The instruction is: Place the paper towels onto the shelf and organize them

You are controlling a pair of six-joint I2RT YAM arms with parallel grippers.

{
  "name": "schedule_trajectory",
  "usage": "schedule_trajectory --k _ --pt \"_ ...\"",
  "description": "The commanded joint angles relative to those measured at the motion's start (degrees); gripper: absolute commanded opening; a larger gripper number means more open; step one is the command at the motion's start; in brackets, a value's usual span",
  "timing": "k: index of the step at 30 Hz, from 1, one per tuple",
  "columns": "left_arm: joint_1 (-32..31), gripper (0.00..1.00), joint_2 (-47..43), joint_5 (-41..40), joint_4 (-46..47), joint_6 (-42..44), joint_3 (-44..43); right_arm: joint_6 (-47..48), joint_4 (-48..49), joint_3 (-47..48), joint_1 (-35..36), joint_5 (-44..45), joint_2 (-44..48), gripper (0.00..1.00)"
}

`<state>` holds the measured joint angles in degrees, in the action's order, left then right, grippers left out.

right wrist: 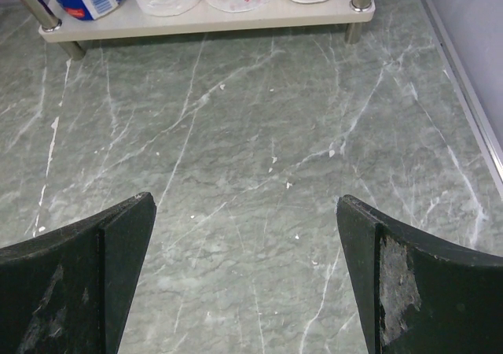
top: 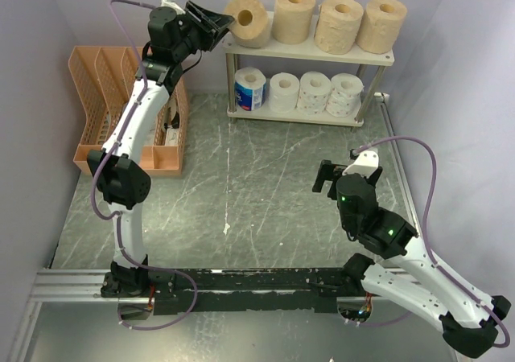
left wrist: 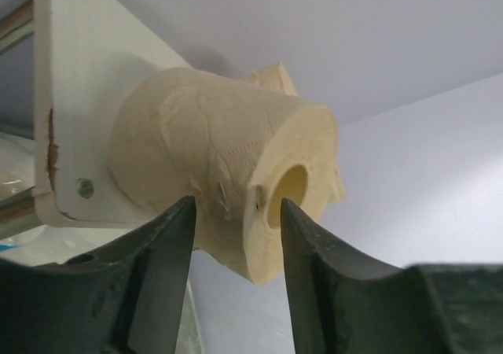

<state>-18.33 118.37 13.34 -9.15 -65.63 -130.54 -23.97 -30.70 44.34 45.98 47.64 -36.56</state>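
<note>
The shelf (top: 366, 57) stands at the back of the table. Four tan paper towels are on its top board: one (top: 248, 22) leans toward the front at the left end, three (top: 338, 24) stand upright. On the lower board are a blue-wrapped roll (top: 250, 88) and three white rolls (top: 315, 93). My left gripper (top: 217, 20) is open, its tips just in front of the leaning tan roll (left wrist: 212, 149), whose core faces the left wrist camera on the board (left wrist: 71, 94). My right gripper (top: 326, 178) is open and empty over the table (right wrist: 244, 204), facing the lower board (right wrist: 196, 23).
An orange mesh file organizer (top: 113, 96) stands at the back left, beside the left arm. Walls close in the back and both sides. A metal rail (top: 241, 281) runs along the near edge. Green marbled tabletop (top: 257, 185) lies between the arms and the shelf.
</note>
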Motion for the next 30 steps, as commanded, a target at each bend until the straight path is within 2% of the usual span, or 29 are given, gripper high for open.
schedule_trajectory --k 1,3,5,6,11,14,16,18,19,21,23,25,26,28,30 --pt "-0.4 0.6 0.7 -0.3 5.9 0.6 -2.5 -0.1 0.6 -0.2 0.1 1.7 1.1 1.0" --pt "-0.4 0.75 1.4 -1.3 6.8 1.3 -4.3 -0.2 0.6 -0.2 0.1 1.8 1.2 1.0" --pt "-0.4 0.98 2.4 -1.6 8.1 1.9 -5.7 -0.2 0.6 -0.1 0.2 1.7 1.0 1.0" --pt "-0.5 1.0 2.8 -1.8 8.4 2.0 -6.4 -0.1 0.6 -0.1 0.1 1.6 0.9 1.0" --pt "-0.4 0.99 1.8 -1.7 8.4 4.4 -6.0 -0.1 0.4 0.0 0.1 1.4 0.1 1.0" --pt "-0.2 1.0 -1.4 -1.1 5.7 10.8 -5.5 0.0 0.5 0.0 0.1 1.2 -0.1 1.0" --pt "0.6 1.0 -8.4 0.1 5.4 15.0 -0.2 -0.2 0.4 0.2 0.1 1.0 -0.4 1.0" --pt "1.9 1.0 -17.7 0.4 7.8 20.7 12.8 -1.3 0.5 0.9 0.1 0.8 -0.6 1.0" --pt "2.7 1.0 -21.8 0.7 7.1 25.0 17.0 -3.1 0.4 1.4 0.1 1.5 -0.7 1.0" --pt "3.5 1.0 -26.6 -0.2 -2.8 36.3 18.5 -9.7 -1.5 2.8 0.1 5.3 -1.7 1.0" --pt "3.7 0.99 -31.7 -4.9 -12.6 50.4 21.6 -17.4 -7.8 6.2 0.2 8.1 -4.1 1.0" --pt "3.8 1.0 -38.6 -9.6 -17.6 63.8 27.2 -25.0 -13.8 8.4 0.2 9.9 -6.5 1.0" --pt "3.8 0.99 -42.9 -14.3 -18.1 68.2 30.8 -26.2 -14.7 8.7 0.3 9.8 -7.1 1.0" --pt "3.8 1.0 -52.2 -22.2 -15.6 73.6 39.1 -22.6 -11.3 7.4 0.5 8.5 -6.6 1.0" --pt "3.8 1.0 -61.2 -23.4 -14.9 78.3 45.7 -21.8 -9.9 7.4 0.6 9.6 -5.7 1.0"
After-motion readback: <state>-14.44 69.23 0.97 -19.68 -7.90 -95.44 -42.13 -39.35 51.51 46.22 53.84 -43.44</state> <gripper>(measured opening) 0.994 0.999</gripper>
